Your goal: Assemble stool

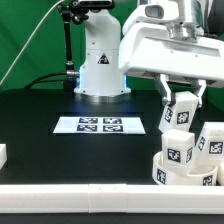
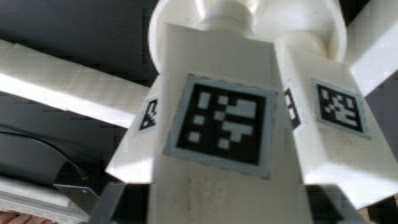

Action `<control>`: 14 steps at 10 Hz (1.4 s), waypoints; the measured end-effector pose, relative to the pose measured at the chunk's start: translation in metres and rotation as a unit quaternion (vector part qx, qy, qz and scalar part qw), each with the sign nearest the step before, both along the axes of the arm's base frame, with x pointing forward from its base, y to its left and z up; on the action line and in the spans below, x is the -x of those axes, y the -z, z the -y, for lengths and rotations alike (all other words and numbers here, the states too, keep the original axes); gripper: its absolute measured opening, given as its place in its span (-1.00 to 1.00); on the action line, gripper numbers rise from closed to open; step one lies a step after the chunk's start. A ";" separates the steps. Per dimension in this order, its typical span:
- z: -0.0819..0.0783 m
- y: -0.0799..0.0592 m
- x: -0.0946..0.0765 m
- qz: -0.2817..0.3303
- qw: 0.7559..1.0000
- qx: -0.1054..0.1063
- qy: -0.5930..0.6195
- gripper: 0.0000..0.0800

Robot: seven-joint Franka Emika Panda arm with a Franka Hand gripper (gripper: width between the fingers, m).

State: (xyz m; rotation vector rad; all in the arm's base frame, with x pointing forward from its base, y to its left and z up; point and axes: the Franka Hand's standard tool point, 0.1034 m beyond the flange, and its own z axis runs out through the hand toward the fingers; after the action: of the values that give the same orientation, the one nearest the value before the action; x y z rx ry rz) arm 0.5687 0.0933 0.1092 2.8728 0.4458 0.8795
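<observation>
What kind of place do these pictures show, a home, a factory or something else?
Most likely a robotics lab test bench. A green backdrop hangs behind a black table, a marker board lies flat on it, and the white stool parts all carry printed tags.

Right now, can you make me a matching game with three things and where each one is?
Things:
1. marker board
2. tagged leg
3. arm's base

Places:
A. gripped in the claw
B. standing at the back of the table
C. lying flat in the middle of the table

Pairs: 1-C, 2-A, 3-B
</observation>
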 end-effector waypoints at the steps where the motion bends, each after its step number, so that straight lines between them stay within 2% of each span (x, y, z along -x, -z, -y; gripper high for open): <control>1: -0.003 0.005 0.003 -0.005 1.000 0.002 -0.004 -0.18; 2: -0.003 0.009 0.004 -0.007 1.000 0.003 -0.004 -0.18; 10: 0.003 0.011 0.003 -0.004 1.000 0.006 0.000 -0.18; 14: 0.010 0.010 -0.003 -0.009 1.000 0.009 -0.004 -0.18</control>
State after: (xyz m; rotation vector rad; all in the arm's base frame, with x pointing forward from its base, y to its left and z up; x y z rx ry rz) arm 0.5722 0.0835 0.0996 2.8659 0.4645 0.8471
